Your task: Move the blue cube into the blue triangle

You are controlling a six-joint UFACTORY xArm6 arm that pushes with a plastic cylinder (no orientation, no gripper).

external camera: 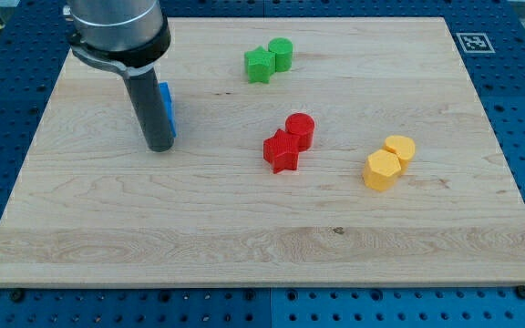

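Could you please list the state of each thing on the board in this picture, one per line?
My tip: on the board, directly in front of the blue block, largely hiding it.
Blue block: mostly hidden behind the rod, shape unclear.
Green star: touching the green cylinder.
Red star: touching the red cylinder.
Yellow hexagon: touching the yellow heart.

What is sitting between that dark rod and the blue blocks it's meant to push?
Nothing visible. My tip rests right against the blue blocks, which the rod mostly hides, so I cannot tell cube from triangle. The green, red and yellow pairs lie well off to the view's right.
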